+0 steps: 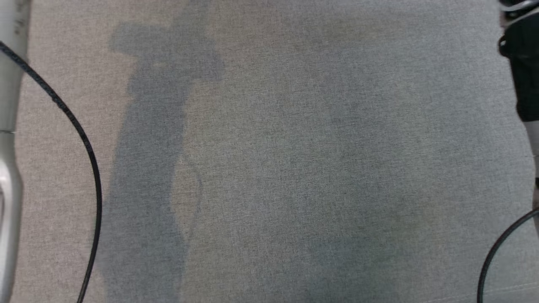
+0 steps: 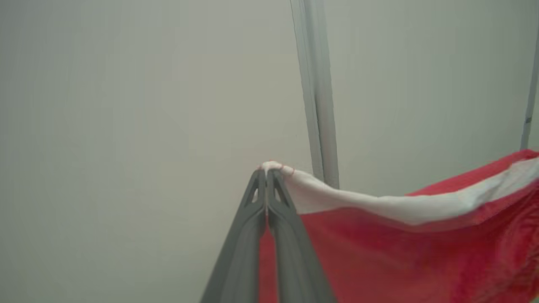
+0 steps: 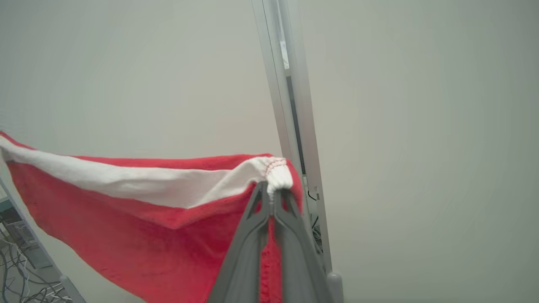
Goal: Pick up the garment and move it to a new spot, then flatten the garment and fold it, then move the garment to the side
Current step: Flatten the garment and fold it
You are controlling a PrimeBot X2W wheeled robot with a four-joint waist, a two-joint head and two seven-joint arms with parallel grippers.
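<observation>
The garment (image 2: pixel 400 248) is red cloth with a white band along its top edge. In the left wrist view my left gripper (image 2: pixel 266 173) is shut on one white corner, and the cloth stretches away to the right. Seen from the right wrist, my right gripper (image 3: pixel 269 187) is shut on the other white corner of the garment (image 3: pixel 139 219), which stretches away to the left. Both corners are held up in the air in front of a pale wall, with the cloth sagging between them.
The head view looks down on a grey fabric surface (image 1: pixel 294 168) crossed by arm shadows. Black cables (image 1: pixel 80 139) curve along its left and lower right. A pale arm part (image 1: pixel 8 168) runs down the left edge. A grey upright post (image 3: pixel 290 126) stands against the wall.
</observation>
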